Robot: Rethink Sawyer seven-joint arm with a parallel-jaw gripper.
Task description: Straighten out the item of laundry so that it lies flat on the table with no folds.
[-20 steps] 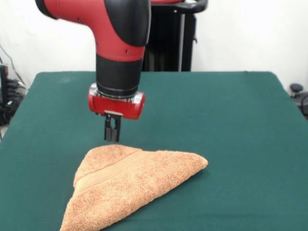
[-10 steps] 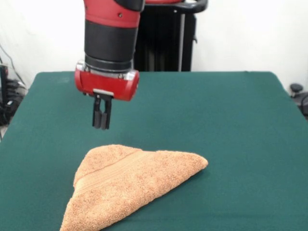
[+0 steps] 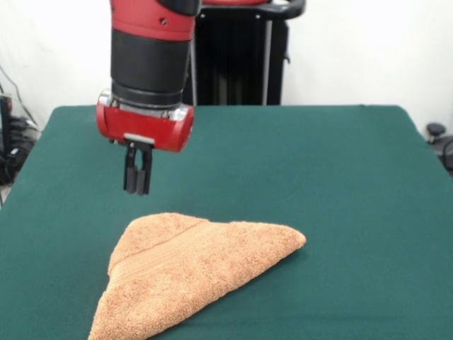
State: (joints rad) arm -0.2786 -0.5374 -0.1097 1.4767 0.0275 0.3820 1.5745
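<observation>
Front view is showing the dark green table before a white wall; the folded towel is lying near-left; the gripper, fingers pressed together, is hovering above it.

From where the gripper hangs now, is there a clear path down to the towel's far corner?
Probably yes. The gripper hangs above the far part of the folded towel, its fingers together. Nothing stands between them, though it would likely need to open before gripping.

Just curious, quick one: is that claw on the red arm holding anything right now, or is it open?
Gripper: closed, holding nothing, hanging above the folded towel.
</observation>
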